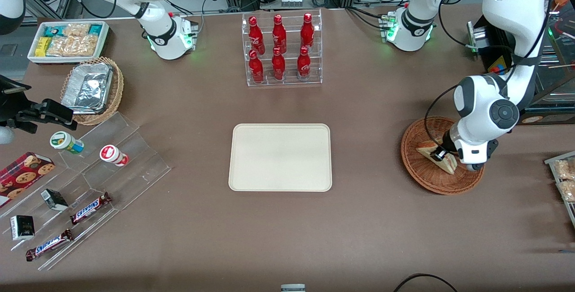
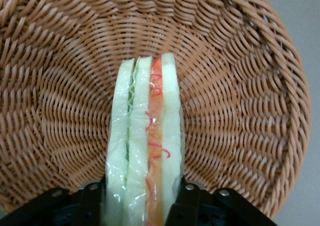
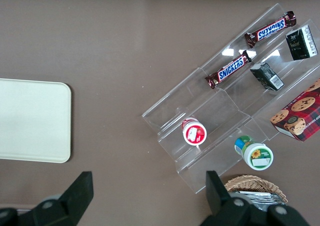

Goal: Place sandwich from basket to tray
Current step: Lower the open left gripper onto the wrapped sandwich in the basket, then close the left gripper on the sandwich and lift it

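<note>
- the brown desk (image 1: 382, 238) is carrying everything in sight.
- the tray (image 1: 280, 157) is lying flat at the middle of the desk, cream-white, its surface bare, well apart from the basket.
- a clear bottle rack (image 1: 283, 49) is standing farther from the front camera than the tray, holding six red bottles in two rows.
- the basket (image 1: 422, 175) is sitting toward the working arm's end of the desk, reddish-brown wicker, round and shallow.
- a tan wicker basket (image 1: 114, 94) with a foil container is sitting toward the parked arm's end, beside a white bin of snack packets (image 1: 67, 40).
- a clear stepped stand (image 1: 134, 157) is lying nearer the camera than those, with chocolate bars and small tubs on it.
- the claw (image 1: 442, 155) is reaching down into the basket, clenched on the sandwich; in the wrist view its black fingers (image 2: 187, 203) are pressing both bread faces.
- the sandwich (image 2: 145, 141) is standing on edge inside the basket, filling edge showing green and red layers; whether it is touching the weave i cannot tell.
</note>
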